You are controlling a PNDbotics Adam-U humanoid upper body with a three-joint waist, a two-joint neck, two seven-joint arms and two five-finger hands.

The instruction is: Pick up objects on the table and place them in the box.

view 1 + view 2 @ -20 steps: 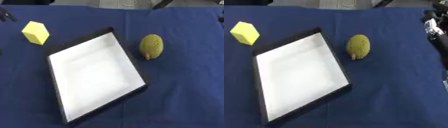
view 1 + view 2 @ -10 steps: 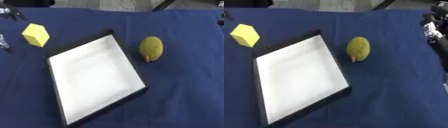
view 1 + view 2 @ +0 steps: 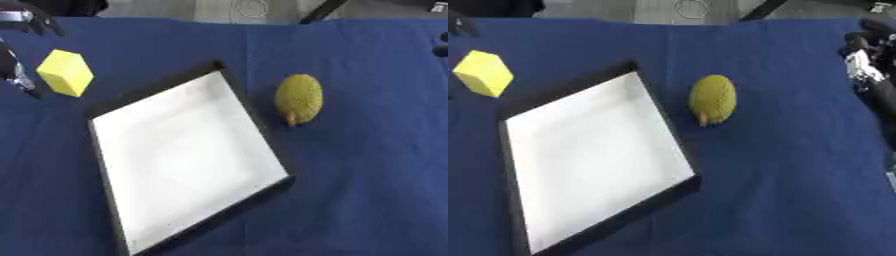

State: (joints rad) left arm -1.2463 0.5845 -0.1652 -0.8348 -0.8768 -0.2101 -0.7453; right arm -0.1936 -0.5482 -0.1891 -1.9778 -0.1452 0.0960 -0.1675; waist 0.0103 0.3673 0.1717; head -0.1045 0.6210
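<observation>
The left hand (image 3: pixel 16 60), already partly in the left eye view a second ago, is now seen at that view's left edge, just beside the yellow block (image 3: pixel 66 72) and apart from it; its fingers cannot be made out. The right hand (image 3: pixel 866 65) is shown slightly lower and further in from the right edge of the right eye view than before, well apart from the bumpy yellow-green fruit (image 3: pixel 712 98).

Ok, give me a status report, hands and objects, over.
Left hand at far left edge, right hand at far right; neither holding. Yellow foam block and bumpy green-yellow fruit on blue cloth, outside black-rimmed white box. Nothing blocking.
</observation>
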